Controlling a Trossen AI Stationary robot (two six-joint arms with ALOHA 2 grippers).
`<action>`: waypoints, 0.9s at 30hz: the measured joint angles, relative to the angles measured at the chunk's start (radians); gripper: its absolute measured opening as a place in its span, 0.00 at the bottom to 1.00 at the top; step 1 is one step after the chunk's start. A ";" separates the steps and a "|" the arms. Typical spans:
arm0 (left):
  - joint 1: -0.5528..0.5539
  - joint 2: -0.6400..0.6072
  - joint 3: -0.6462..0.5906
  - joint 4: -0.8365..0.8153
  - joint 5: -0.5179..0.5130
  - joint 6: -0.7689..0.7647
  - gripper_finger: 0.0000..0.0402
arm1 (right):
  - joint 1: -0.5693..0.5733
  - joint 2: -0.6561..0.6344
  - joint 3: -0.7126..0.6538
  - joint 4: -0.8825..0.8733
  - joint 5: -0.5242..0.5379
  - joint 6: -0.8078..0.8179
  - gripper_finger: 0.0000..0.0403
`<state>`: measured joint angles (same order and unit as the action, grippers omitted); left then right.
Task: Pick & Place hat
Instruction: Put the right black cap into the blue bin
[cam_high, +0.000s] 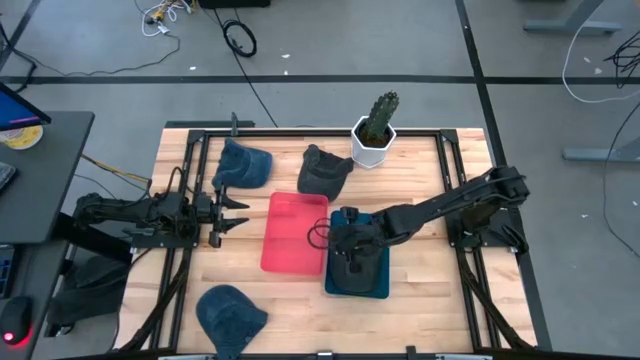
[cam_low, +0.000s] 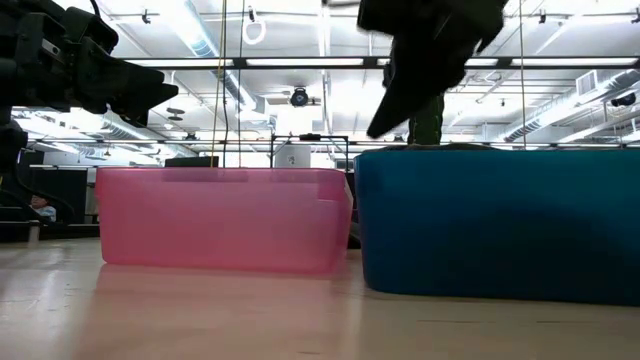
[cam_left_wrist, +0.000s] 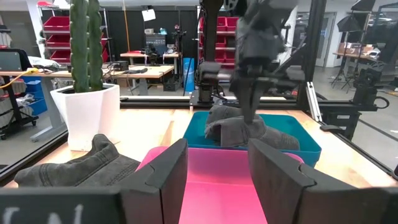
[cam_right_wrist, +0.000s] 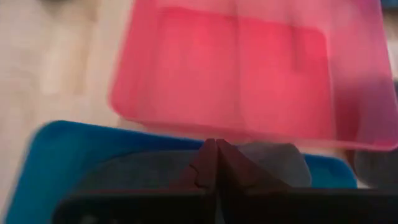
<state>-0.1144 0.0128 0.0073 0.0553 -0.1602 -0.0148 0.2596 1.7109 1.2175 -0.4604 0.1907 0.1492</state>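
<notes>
Right gripper (cam_high: 352, 252) hangs over the blue bin (cam_high: 378, 283), which sits near the middle of the counter (cam_high: 430, 300), slightly toward the front edge. Right wrist view shows its fingers (cam_right_wrist: 214, 163) pressed together with nothing visible between them. A dark grey hat (cam_left_wrist: 239, 129) lies inside the blue bin directly below; left wrist view shows it draped partly up against the bin's wall. Whether any fabric is snagged on the fingers cannot be told.

Left gripper (cam_high: 232, 210) waits toward the counter's left edge, level with the pink bin (cam_high: 293, 232), jaws partly open, holding nothing.

Other hats remain out: a blue hat (cam_high: 243, 164) near the back-left corner, a dark hat (cam_high: 324, 172) at the back edge beside the white cactus pot (cam_high: 374, 143), and another blue hat (cam_high: 230, 313) at the front edge.

Risks, judged from this state:
- If cloth is caught on the right fingers, lifting away could drag the hat back over the bin wall.
- The hat sits high in the bin; a brush from the withdrawing arm could tip it out toward the pink bin, which touches or nearly touches the blue one.
- A reach for the dark hat at the back passes close to the cactus pot; a wide approach could knock it over.
- Both arms converging on the back hats could collide.
</notes>
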 joint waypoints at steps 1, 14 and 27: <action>0.000 0.000 0.000 0.000 0.000 0.000 0.43 | -0.006 0.008 0.000 -0.006 0.000 0.007 0.01; 0.000 0.000 0.000 0.000 0.000 0.000 0.43 | -0.030 0.060 0.000 -0.087 0.000 0.126 0.00; 0.000 0.000 0.000 0.000 0.000 0.000 0.43 | -0.056 0.149 0.000 -0.069 -0.061 0.144 0.00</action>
<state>-0.1143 0.0128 0.0074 0.0552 -0.1604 -0.0147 0.2034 1.8595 1.2175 -0.5293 0.1298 0.2933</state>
